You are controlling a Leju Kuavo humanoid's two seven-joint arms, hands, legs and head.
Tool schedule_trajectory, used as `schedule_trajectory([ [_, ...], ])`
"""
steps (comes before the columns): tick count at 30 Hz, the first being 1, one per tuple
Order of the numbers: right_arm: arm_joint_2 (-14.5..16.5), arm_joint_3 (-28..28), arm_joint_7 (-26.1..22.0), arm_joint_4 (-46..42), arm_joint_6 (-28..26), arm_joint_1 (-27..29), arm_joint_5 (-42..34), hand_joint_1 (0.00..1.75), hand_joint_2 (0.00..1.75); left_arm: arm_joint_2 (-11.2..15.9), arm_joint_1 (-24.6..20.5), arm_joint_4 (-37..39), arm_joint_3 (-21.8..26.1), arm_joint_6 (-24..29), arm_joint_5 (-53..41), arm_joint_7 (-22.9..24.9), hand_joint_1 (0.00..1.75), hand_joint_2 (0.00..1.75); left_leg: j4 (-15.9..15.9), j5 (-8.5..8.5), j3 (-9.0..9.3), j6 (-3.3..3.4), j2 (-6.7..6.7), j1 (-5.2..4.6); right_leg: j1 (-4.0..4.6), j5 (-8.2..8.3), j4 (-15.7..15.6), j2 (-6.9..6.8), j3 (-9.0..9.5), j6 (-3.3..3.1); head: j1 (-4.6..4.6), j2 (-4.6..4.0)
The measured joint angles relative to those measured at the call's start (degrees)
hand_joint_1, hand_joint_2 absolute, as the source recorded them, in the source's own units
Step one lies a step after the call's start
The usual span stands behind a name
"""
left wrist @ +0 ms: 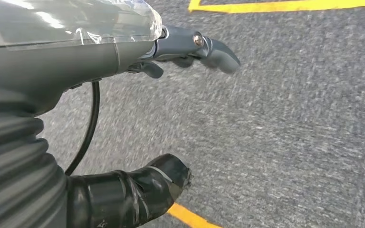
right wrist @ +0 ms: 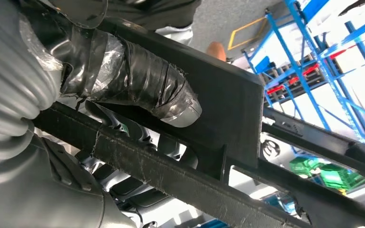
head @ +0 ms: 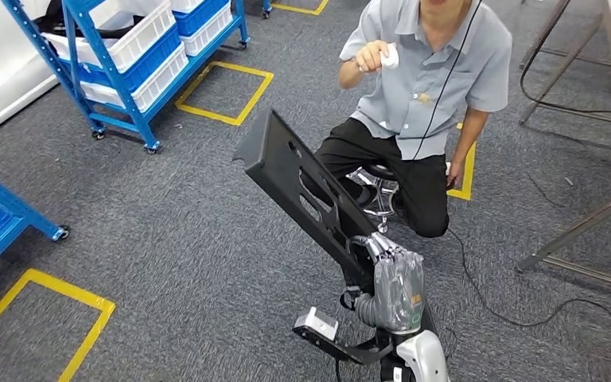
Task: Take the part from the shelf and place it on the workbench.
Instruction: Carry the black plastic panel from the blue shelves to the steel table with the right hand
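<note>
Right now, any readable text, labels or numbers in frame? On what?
None readable.
Small yellow mark on the back of the right robot hand: too small to read.
Small mark on the person's shirt: too small to read.
Black part held by that hand: no lettering visible.

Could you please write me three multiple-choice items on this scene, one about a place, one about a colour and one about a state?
1. Where is the black part?
A. In the right robot hand, above the carpet
B. In a crate on the shelf
C. Flat on a workbench

2. What colour is the floor tape?
A. Red
B. Yellow
C. White

3. What is the left robot hand doing?
A. Gripping the part
B. Holding a cable
C. Holding nothing, fingers apart

Answers:
1 A, the head view shows its fingers closed on the part's lower end.
2 B, yellow squares mark the grey carpet by the blue shelf.
3 C, its wrist view shows only carpet between thumb and fingers.
</note>
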Motion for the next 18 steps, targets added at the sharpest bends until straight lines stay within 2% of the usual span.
schedule_trajectory([
  [1, 0.0, -0.1, 0.0, -0.1, -0.1, 0.2, 0.0, 1.75, 1.75, 0.0, 0.0, 0.0, 0.0, 0.0, 0.0, 0.0, 0.0, 1.75, -0.3, 0.19, 0.1, 0.34, 0.57, 0.05, -0.01, -0.11, 0.2, -0.06, -0.12, 0.27, 0.0, 0.0],
  [3, -0.1, -0.3, 0.0, -0.4, -0.1, 0.5, -0.1, 1.75, 1.75, -0.1, 0.0, 0.0, 0.0, 0.0, -0.1, 0.0, 0.0, 1.75, -0.9, 0.59, 0.33, 1.21, 1.85, 0.17, 0.12, -2.1, 3.1, -2.12, -1.49, 0.68, 0.19, 0.0],
  [5, -0.1, -0.4, 0.0, -0.6, -0.2, 0.6, -0.1, 1.75, 1.75, -0.1, 0.2, 0.0, 0.0, 0.0, -0.1, 0.0, 0.0, 1.75, -1.0, 0.64, 0.36, 1.78, 3.13, -0.06, -0.01, -5.73, 9.9, -4.68, -4.62, 0.96, 0.35, 0.0],
  [6, -0.2, -0.4, 0.0, -0.6, -0.2, 0.7, -0.1, 1.75, 1.75, -0.1, 0.2, 0.0, 0.0, 0.0, -0.1, 0.0, 0.0, 1.75, -1.0, 0.6, 0.32, 1.87, 3.75, -0.19, -0.16, -7.03, 13.2, -5.13, -6.13, 1.11, 0.34, 0.0],
  [7, -0.2, -0.5, 0.0, -0.6, -0.3, 0.9, -0.1, 1.75, 1.75, -0.1, 0.2, 0.0, 0.0, 0.0, -0.1, 0.0, 0.0, 1.75, -0.9, 0.54, 0.3, 1.91, 4.35, -0.27, -0.31, -7.46, 15.2, -5.35, -7.0, 1.24, 0.34, 0.0],
  [8, -0.3, -0.6, 0.0, -0.6, -0.3, 1.0, -0.1, 1.75, 1.75, -0.1, 0.2, 0.0, 0.0, 0.0, -0.1, 0.0, 0.0, 1.75, -0.9, 0.47, 0.3, 1.9, 4.92, -0.3, -0.43, -6.87, 15.1, -5.51, -6.84, 1.33, 0.34, 0.0],
  [9, -0.3, -0.7, 0.0, -0.6, -0.3, 1.2, -0.1, 1.75, 1.75, -0.1, 0.2, 0.0, 0.0, 0.0, -0.1, 0.0, 0.0, 1.75, -0.8, 0.36, 0.33, 1.83, 5.45, -0.31, -0.5, -5.32, 12.7, -5.78, -5.49, 1.34, 0.35, 0.0],
  [11, -0.4, -0.8, 0.0, -0.8, -0.3, 1.3, -0.1, 1.75, 1.75, -0.2, 0.2, 0.0, 0.0, -0.1, -0.1, 0.0, 0.0, 1.75, -0.6, 0.02, 0.48, 1.49, 6.37, -0.43, -0.28, -2.18, 4.9, -7.57, -1.25, 1.07, 0.35, 0.0],
  [12, -0.4, -0.9, -0.1, -0.9, -0.3, 1.3, -0.1, 1.75, 1.75, -0.2, 0.2, 0.0, 0.0, -0.1, -0.1, 0.0, 0.0, 1.75, -0.5, -0.14, 0.54, 1.25, 6.72, -0.53, -0.06, -1.36, 1.9, -8.42, 0.27, 0.83, 0.34, 0.0],
  [13, -0.4, -1.0, -0.1, -1.1, -0.4, 1.4, -0.1, 1.75, 1.75, -0.2, 0.2, 0.0, 0.0, -0.1, -0.1, 0.0, 0.0, 1.75, -0.4, -0.25, 0.6, 0.98, 7.06, -0.63, 0.21, -1.19, 0.4, -8.99, 0.97, 0.61, 0.32, 0.0],
  [14, -0.4, -1.1, -0.2, -1.3, -0.4, 1.6, -0.1, 1.75, 1.75, -0.2, 0.1, 0.0, 0.0, -0.1, -0.1, 0.0, 0.0, 1.75, -0.4, -0.32, 0.66, 0.71, 7.39, -0.72, 0.46, -1.36, 0.1, -9.04, 1.0, 0.4, 0.31, 0.0],
  [16, -0.5, -1.3, -0.5, -1.7, -0.5, 1.8, -0.1, 1.75, 1.75, -0.2, 0.1, 0.0, 0.0, -0.1, -0.1, -0.1, 0.0, 1.75, -0.3, -0.6, 0.84, 0.12, 7.73, -0.6, 0.38, -1.08, -0.3, -7.98, 1.04, -0.08, 0.31, 0.0],
  [18, -0.5, -1.6, -0.6, -2.1, -0.5, 1.9, -0.2, 1.75, 1.75, -0.1, 0.1, 0.0, 0.0, -0.1, -0.1, -0.1, 0.0, 1.75, 1.8, -2.4, 0.07, -0.39, 6.17, -0.4, 0.04, -0.76, -0.8, -7.12, 1.34, -0.77, 0.25, 0.0],
])
